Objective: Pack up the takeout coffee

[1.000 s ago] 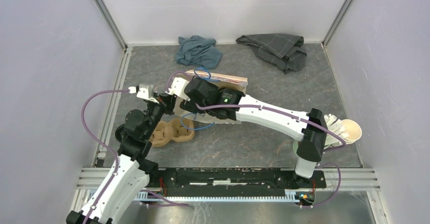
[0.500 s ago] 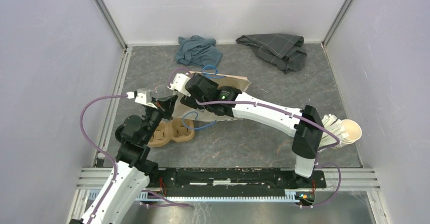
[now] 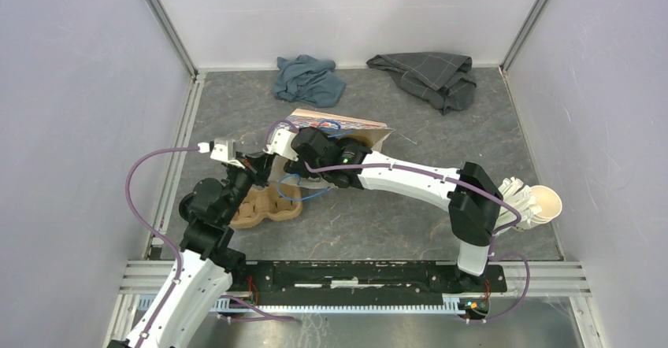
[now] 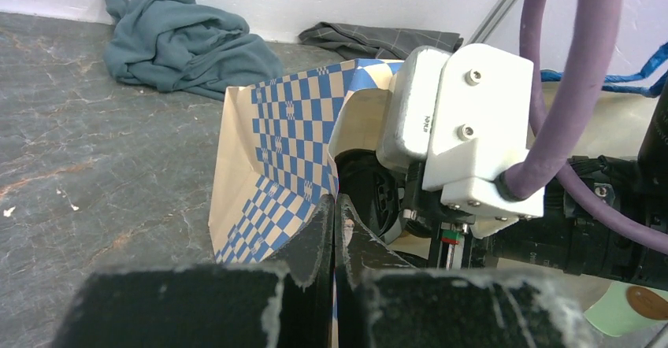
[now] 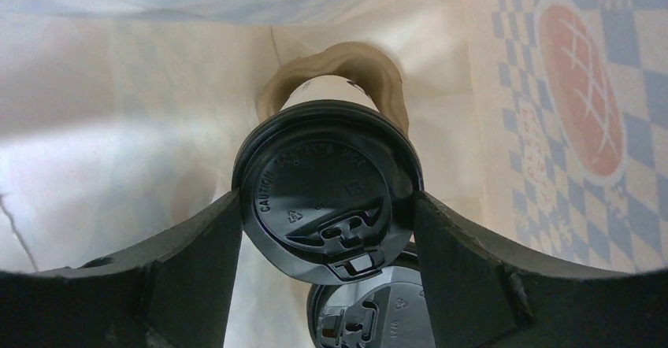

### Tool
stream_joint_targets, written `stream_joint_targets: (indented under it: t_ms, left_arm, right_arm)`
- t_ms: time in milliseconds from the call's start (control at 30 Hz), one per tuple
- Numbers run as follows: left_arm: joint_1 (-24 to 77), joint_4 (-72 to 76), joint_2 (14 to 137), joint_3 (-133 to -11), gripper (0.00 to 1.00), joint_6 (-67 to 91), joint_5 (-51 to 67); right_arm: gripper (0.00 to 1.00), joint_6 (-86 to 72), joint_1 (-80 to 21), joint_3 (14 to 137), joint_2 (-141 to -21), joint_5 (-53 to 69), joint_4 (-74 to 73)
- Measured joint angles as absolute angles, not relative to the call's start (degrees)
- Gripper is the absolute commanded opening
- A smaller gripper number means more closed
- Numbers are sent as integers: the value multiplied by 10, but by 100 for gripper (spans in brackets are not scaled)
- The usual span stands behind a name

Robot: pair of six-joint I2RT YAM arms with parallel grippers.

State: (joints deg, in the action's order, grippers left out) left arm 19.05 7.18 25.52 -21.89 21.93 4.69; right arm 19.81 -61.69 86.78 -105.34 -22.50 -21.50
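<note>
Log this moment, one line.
left gripper: shut on paper bag edge | right gripper: shut on takeout coffee lid, inside bag | coffee not yet released

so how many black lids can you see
2. The first lid is in the right gripper inside the paper bag; the second lid shows just below it, cut off at the bottom edge. More could be hidden.

Right arm (image 3: 410, 181) is reaching across the tabletop to the paper bag (image 3: 370, 134). Left gripper (image 3: 260, 163) is sitting at the bag's left edge, above the pulp cup carrier (image 3: 264, 208). Blue cloth (image 3: 309, 80) and grey cloth (image 3: 429, 76) are lying along the far edge.
</note>
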Motion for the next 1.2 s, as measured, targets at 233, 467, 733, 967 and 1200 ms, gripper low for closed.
stream_joint_targets:
  t_ms: [233,467,733,967,1200]
  left_arm:
    - [190,61,258,-219,2,220,49]
    - [190,50,252,-223,2,220,49]
    - [190,30,246,-230,2,220,48]
    - [190,24,244,-230,2,234,51]
    - [190,15,236,-230,2,247,53]
  right_arm:
    - [74,200,-616,846,-1049,-228,-178]
    - [74,201,-614,845,-1050,-234,-177]
    - [74,200,-612,845,-1050,-241,-180]
    - [74,198,-609,850,-1052,-256,-177]
    - [74,198,-605,852,-1057,-250,-173]
